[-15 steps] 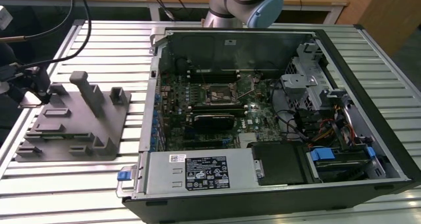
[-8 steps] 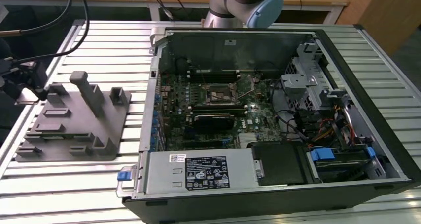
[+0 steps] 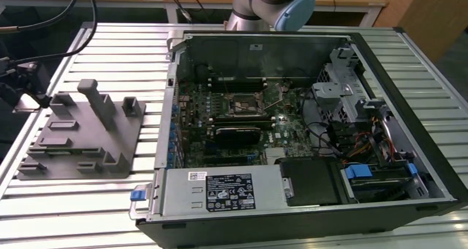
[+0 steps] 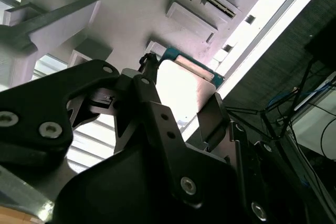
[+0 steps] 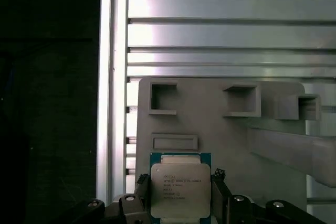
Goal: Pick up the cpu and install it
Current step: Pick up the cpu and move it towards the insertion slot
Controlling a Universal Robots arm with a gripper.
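In the exterior view, a large grey plastic tray with upright posts [image 3: 66,150] lay at that view's left on the slatted aluminium table [image 3: 109,46], with the open black computer case [image 3: 256,49] to its right. The first wrist view recorded the black gripper [image 5: 180,182] closed on the small square silvery-grey cpu [image 5: 180,195], clamped from both sides, over the tray. The second wrist view showed the chip's green edge beside a tray pocket.

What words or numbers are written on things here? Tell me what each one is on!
On the cpu top: several printed lines, too small to read.
On the big label on the power supply: print and logos, too small to read.
On the little sticker on the case wall: too small to read.
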